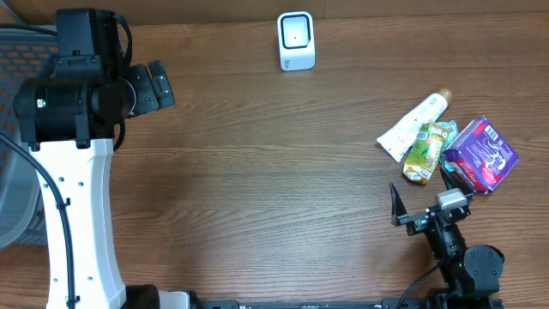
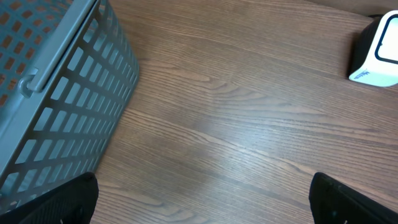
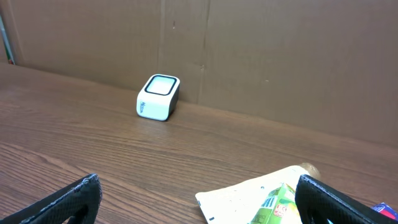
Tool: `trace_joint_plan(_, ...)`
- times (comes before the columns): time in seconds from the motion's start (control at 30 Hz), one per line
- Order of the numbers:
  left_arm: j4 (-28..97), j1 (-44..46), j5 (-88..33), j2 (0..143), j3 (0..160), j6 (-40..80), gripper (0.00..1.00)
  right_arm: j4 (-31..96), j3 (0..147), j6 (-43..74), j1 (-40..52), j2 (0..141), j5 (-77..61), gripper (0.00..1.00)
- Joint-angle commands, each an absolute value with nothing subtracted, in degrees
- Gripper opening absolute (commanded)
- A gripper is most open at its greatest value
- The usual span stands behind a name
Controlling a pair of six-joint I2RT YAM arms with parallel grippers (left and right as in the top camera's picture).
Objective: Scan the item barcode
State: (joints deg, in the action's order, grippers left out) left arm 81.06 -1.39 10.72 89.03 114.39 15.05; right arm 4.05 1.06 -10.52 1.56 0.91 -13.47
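Note:
The white barcode scanner [image 1: 296,40] stands at the table's far edge, also seen in the left wrist view [image 2: 376,53] and the right wrist view [image 3: 158,97]. Four items lie together at the right: a white tube [image 1: 413,127], a green pouch [image 1: 429,151], a light-blue packet and a purple packet [image 1: 480,154]. My right gripper [image 1: 426,193] is open just in front of them, empty; in its own view the tube [image 3: 249,193] and pouch [image 3: 277,208] lie past the open gripper [image 3: 199,199]. My left gripper [image 1: 160,86] hovers open at the far left, its jaws wide over bare wood [image 2: 208,202].
A grey mesh basket [image 2: 56,93] stands at the table's left edge [image 1: 13,51], close beside the left gripper. A brown cardboard wall [image 3: 280,56] closes off the back of the table behind the scanner.

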Motion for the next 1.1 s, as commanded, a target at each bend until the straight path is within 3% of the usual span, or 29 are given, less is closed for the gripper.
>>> trace_joint_plan(0.0, 81.0, -1.4, 10.5, 88.1, 115.2, 15.9, 0.99, 3.6, 0.5, -10.3, 1.9, 0.2, -13.1, 1.00)
trace_joint_plan(0.3, 77.3, -1.3, 10.5, 82.3, 108.7, 15.8, 1.00, 3.6, 0.5, -10.3, 1.9, 0.2, -13.1, 1.00)
trace_joint_plan(0.77, 24.2, -1.6, 1.5, 43.5, 47.8, 0.3, 0.99, 3.6, 0.5, -10.3, 1.9, 0.2, -13.1, 1.00)
trace_joint_plan(1.07, 2.9, -1.6, 1.4, 21.6, 19.9, -1.6, 1.00, 3.6, 0.5, -10.3, 1.9, 0.2, -13.1, 1.00)
